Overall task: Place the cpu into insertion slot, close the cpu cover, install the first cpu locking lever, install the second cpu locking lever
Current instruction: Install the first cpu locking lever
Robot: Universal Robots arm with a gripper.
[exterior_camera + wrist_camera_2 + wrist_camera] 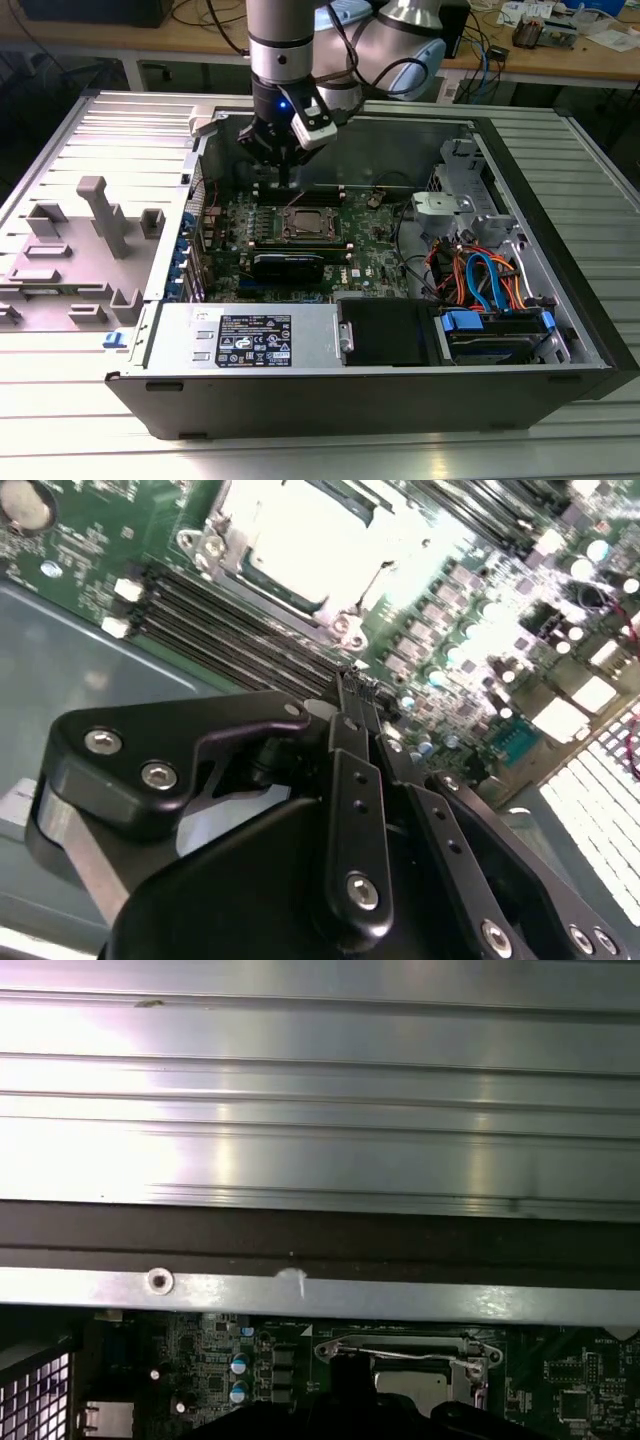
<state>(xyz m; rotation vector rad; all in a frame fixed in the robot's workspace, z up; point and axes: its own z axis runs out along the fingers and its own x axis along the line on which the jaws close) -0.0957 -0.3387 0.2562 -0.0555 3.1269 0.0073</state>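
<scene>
Exterior view first: the gripper [287,180] hangs in the upper middle of the frame, inside the open computer case [300,400]. Its tips are just behind the insertion slot [282,226] on the green board [372,248]. The cpu [306,225] lies in that slot, its dull silver top showing at mid-frame. The danger, as I read it, is a descent slightly off line. The tips would then land on board parts instead of the slim locking hardware. From here the fingers look like one narrow point, drawn together, with nothing in them.

Now the second wrist view. The black fingers [350,780] meet at the tip, clenched and empty, touching nothing I can make out. They hover over the long black memory slots [230,630], which lie between the tip and the socket. The cpu cover [270,580] appears to be lying down around the chip. A push on that frame at a slant could load the chip unevenly, and a thin lever could slip off such a narrow tip and spring back.

First wrist view: a wire lever [400,1357] runs along the socket's edge beside the case wall [300,1290]. Whether it is latched I cannot tell. The dark gripper tip sits just beside it, apart from the chip.
</scene>
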